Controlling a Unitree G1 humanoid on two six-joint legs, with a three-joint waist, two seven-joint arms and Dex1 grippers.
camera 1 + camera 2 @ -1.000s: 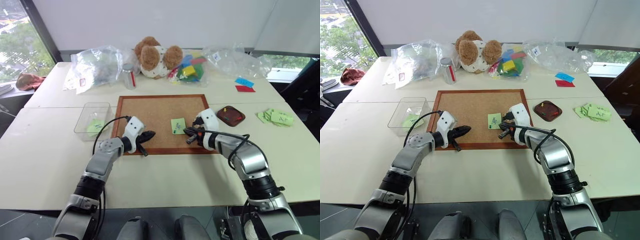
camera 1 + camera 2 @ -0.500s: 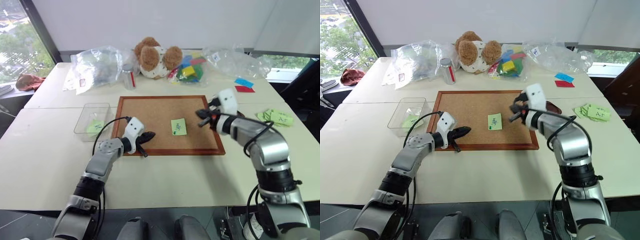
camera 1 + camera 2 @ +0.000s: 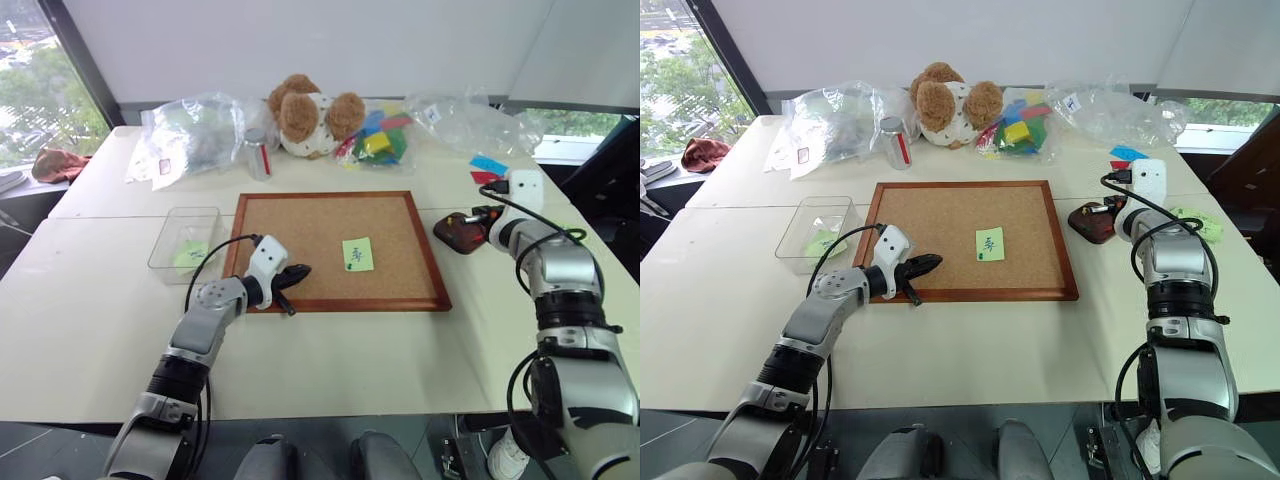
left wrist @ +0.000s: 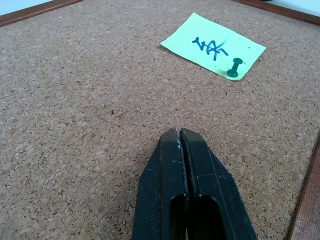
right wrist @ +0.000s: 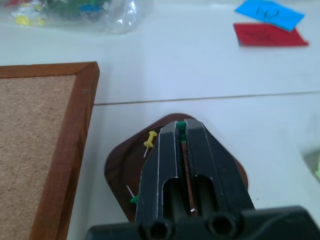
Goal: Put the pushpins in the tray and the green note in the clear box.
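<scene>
One green pushpin (image 5: 180, 129) clamped in right claw (image 5: 181, 131), left claw (image 4: 179, 135) together.

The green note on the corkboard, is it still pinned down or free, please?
Pinned. The left wrist view shows a green pushpin standing in one corner of the green note, which lies flat on the corkboard.

A teddy bear (image 3: 308, 112) is seen at twelve o'clock, flanked by clear plastic bags (image 3: 192, 128); a corkboard (image 3: 335, 249) lies centrally.

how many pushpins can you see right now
4: a green pushpin in the green note; one in the right fingers' tips; yellow and green in the tray. Others may be hidden.
</scene>
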